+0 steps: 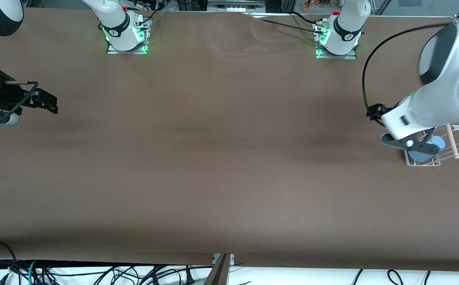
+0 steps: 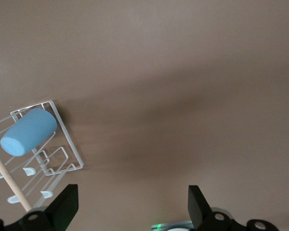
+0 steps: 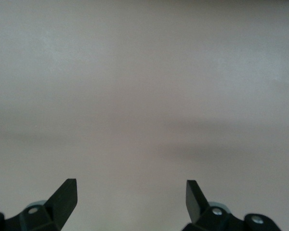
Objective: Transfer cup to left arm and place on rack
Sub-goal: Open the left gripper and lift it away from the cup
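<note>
The light-blue cup (image 1: 437, 141) lies tilted on the prongs of the white wire rack (image 1: 423, 163) near the left arm's end of the table. My left gripper (image 1: 411, 145) hangs over the rack's edge, partly hiding the cup from the front camera. In the left wrist view the cup (image 2: 29, 131) rests on the rack (image 2: 67, 139), clear of the gripper (image 2: 132, 202), which is open and empty. My right gripper (image 1: 47, 102) waits at the right arm's end of the table; the right wrist view shows it (image 3: 131, 197) open and empty over bare table.
A light wooden dowel (image 1: 452, 141) runs along the rack's side. The two arm bases (image 1: 126, 37) (image 1: 336, 41) stand at the table's back edge with green lights. Loose cables (image 1: 95, 275) lie below the table's front edge.
</note>
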Robot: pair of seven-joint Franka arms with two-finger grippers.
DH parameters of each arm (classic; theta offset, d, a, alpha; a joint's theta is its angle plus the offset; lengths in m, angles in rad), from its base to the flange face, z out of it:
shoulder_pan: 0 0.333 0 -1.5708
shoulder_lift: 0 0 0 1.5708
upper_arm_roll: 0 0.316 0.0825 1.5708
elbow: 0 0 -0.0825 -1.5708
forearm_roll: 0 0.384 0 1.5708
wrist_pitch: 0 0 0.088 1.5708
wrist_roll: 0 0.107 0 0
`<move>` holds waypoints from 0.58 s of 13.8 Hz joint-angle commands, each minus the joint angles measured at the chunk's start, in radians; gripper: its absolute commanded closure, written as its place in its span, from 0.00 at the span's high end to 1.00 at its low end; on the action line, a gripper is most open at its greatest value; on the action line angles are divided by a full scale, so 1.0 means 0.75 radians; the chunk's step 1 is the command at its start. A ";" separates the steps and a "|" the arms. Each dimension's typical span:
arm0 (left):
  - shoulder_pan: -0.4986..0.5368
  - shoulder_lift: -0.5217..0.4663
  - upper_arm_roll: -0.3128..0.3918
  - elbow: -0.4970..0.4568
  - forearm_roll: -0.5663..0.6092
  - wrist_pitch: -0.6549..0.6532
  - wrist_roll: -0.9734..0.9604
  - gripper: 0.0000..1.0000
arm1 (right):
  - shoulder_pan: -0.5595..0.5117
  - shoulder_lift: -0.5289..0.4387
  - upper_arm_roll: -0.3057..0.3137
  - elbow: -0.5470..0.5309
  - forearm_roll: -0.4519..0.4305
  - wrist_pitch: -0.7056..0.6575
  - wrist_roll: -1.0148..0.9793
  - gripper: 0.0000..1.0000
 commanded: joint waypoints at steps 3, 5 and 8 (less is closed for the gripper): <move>0.136 -0.097 -0.025 0.089 -0.188 -0.026 -0.010 1.00 | -0.017 -0.007 0.006 0.004 0.018 0.002 -0.016 1.00; 0.073 -0.158 -0.009 0.073 -0.196 -0.116 -0.008 1.00 | -0.021 -0.007 0.006 0.004 0.018 0.002 -0.016 1.00; -0.227 -0.285 0.271 -0.045 -0.190 -0.090 -0.008 1.00 | -0.021 -0.007 0.006 0.004 0.018 0.002 -0.018 1.00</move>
